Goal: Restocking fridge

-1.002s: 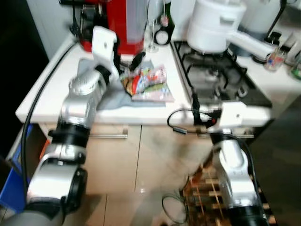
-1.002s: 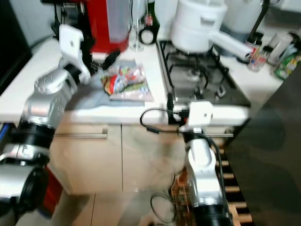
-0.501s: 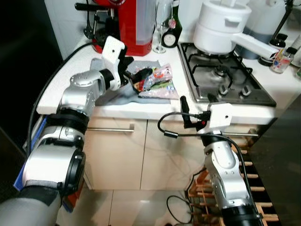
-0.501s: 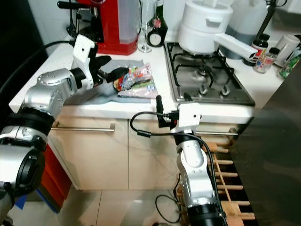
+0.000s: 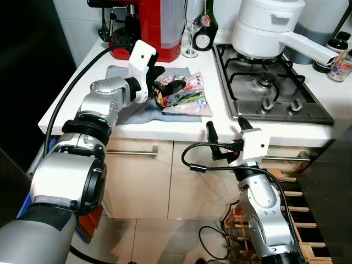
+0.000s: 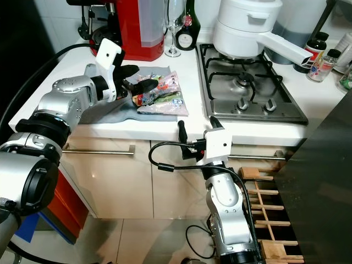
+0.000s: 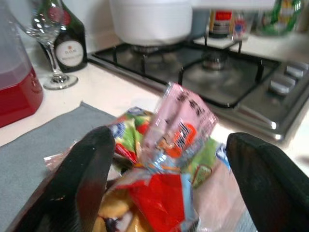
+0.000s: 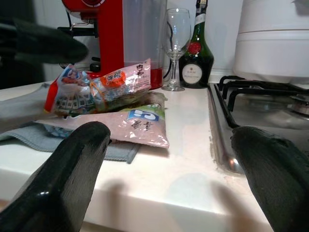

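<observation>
I am reaching my left claw (image 5: 171,87), fingers spread apart, around the crinkly colourful plastic snack packets (image 5: 184,96) lying on the grey cloth (image 5: 127,110) beside the red coffee machine (image 5: 157,27), and should close low and gently, while my right claw (image 6: 192,129) is held open at the white table (image 5: 181,127) edge.

The left gripper (image 7: 166,164) reaches over a heap of colourful snack packets (image 7: 164,145), its two black fingers (image 7: 89,169) spread wide on either side of them. The packets lie partly on a grey cloth (image 7: 43,135) on the white worktop (image 7: 120,92). Beyond them stand a wine glass (image 7: 48,43), a dark bottle (image 7: 70,41), and a gas hob (image 7: 212,77) carrying a white pot (image 7: 149,19).
</observation>
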`<state>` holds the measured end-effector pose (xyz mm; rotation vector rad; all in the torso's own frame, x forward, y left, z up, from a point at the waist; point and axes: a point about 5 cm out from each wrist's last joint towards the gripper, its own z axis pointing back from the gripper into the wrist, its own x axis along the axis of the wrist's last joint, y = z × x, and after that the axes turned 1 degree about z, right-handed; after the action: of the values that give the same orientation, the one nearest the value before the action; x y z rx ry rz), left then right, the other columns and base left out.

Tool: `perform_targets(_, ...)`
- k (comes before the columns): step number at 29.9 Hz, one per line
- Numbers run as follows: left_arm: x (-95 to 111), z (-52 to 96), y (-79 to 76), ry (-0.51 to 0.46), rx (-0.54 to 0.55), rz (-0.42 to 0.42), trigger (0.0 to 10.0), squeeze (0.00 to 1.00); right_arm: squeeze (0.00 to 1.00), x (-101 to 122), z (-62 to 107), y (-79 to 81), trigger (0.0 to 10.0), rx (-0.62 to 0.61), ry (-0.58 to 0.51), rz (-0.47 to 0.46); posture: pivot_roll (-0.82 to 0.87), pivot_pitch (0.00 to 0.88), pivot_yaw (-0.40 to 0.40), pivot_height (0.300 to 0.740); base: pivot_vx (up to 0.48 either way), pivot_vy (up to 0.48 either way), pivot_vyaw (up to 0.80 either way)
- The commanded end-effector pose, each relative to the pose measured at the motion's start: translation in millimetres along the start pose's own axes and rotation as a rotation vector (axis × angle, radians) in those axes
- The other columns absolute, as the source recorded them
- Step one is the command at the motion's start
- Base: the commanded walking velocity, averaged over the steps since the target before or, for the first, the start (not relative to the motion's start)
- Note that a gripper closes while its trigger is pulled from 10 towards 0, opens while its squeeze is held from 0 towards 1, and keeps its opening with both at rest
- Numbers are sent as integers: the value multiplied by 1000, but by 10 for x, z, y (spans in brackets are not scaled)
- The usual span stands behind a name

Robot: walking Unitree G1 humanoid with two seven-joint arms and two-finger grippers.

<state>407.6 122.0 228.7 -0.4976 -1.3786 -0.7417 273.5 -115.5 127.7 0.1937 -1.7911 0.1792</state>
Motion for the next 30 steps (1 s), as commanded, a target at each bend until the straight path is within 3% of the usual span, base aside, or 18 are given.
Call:
perform_targets(1, 83, -32, -16, -1, -9, -40, 0, 0, 0, 29, 7, 5, 10000, 2, -5, 3, -74, 0, 32, 740, 0, 0, 0)
perform_targets(11, -129, -84, -56, 141, 41, -170, 0, 0, 0, 14, 56, 11, 10000, -8, 17, 9, -92, 0, 45, 740, 0, 0, 0)
perform_targets(23, -289, -140, -154, 197, 22, -200, 0, 0, 0, -1, 98, 2, 10000, -33, 28, 15, -125, 0, 77, 740, 0, 0, 0)
perform_targets(30, -290, -184, -184, 177, 63, -210, 0, 0, 0, -7, 115, -32, 10000, -54, 33, 28, -151, 0, 92, 740, 0, 0, 0)
